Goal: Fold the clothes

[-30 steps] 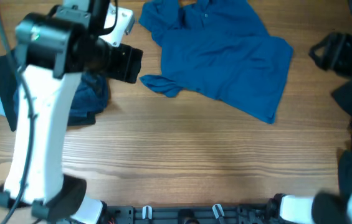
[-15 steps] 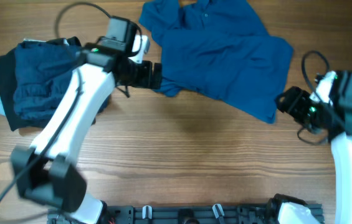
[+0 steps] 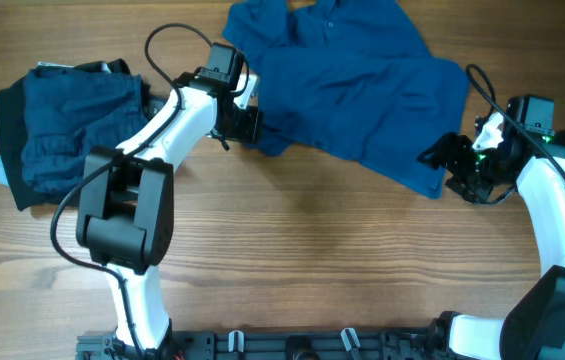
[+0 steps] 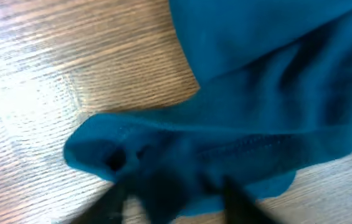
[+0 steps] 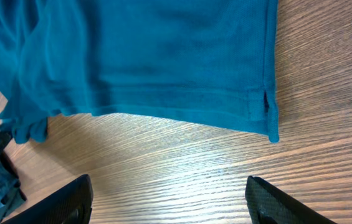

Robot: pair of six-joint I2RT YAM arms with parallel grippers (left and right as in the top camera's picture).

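Both arms sit at opposite ends of the shirt (image 3: 352, 80), likely so it can be pulled flat before any fold. Left gripper (image 3: 245, 122) is at the near sleeve (image 4: 182, 149). Its fingers (image 4: 110, 200) are apart, with the sleeve edge reaching in between them. The left wrist view is blurred, so I can't confirm a pinch, but it reads as not closed.

Right gripper (image 3: 442, 158) is just short of the hem corner, low over the table (image 3: 312, 250). Its fingers (image 5: 63, 200) are wide, holding nothing, and the hem (image 5: 182, 106) with its side slit (image 5: 266, 102) is straight ahead.

The shirt is at far centre of the table, front up, collar toward the far edge, body running diagonally toward the right arm. It isn't flat: the near sleeve is bunched under itself and there are creases across the chest. The hem edge is fairly straight.

A dark pile (image 3: 67, 125) sits far left, well apart.
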